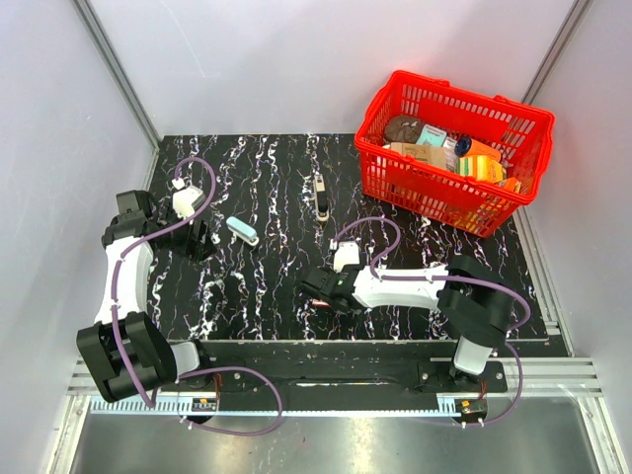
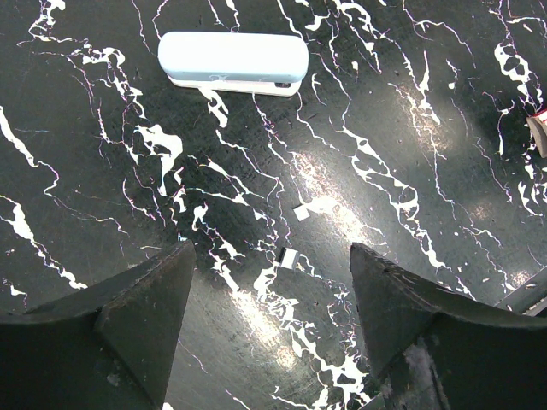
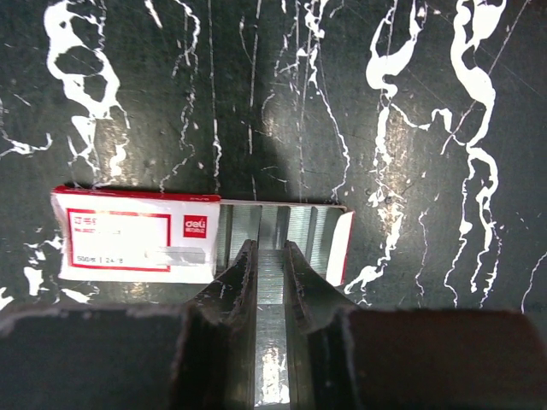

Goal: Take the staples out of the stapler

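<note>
here the small light-blue oblong plastic stapler (image 1: 242,230) (image 2: 232,61) lies flat and closed on the black, white-veined marble table (image 1: 276,306), in its left part, about midway between the near and far edges. the left gripper (image 1: 195,240) (image 2: 269,316) hovers just beside it on the side of the left edge, fingers spread wide and holding nothing. in the left wrist view the stapler lies crosswise ahead of the fingertips, apart from both. two tiny pale bits (image 2: 301,212) lie on the table between stapler and gripper.

the right gripper (image 1: 316,286) (image 3: 269,286) is low near the middle of the near edge, well apart from the stapler. its fingers are pressed onto a strip of silver staples (image 3: 269,342) over the open end of a small red-and-white cardboard box (image 3: 137,239).

a slim black-and-silver object (image 1: 321,197) lies toward the far edge, near the table's middle. a red plastic mesh basket (image 1: 425,193) full of goods fills the far right corner. bare marble surrounds the stapler on every side, widest toward the far edge and toward the right gripper.
</note>
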